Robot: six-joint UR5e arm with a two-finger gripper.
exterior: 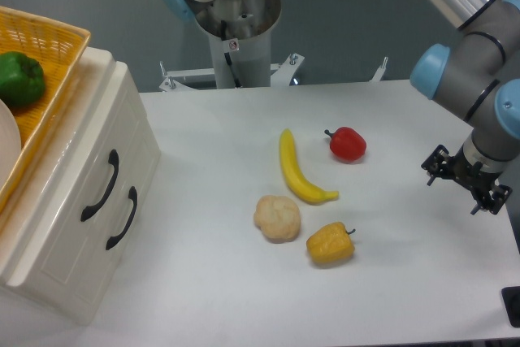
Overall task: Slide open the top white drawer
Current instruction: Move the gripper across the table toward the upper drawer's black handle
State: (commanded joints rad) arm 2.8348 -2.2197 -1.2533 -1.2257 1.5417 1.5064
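The top white drawer (75,188) is the upper of two in the cream cabinet at the left, and its curved black handle (101,186) faces the table. It sits flush with the cabinet front, shut. The lower drawer's handle (122,219) lies just below it. My gripper (466,180) hangs over the table's right edge, far from the cabinet. It points almost straight down, and its fingers are visible below the black wrist mount. It holds nothing that I can see.
A yellow woven basket (49,46) with a green pepper (19,79) rests on the cabinet. On the table lie a banana (297,170), a red pepper (348,144), a beige bun-like item (277,218) and a yellow pepper (330,245). The robot base (240,30) stands behind.
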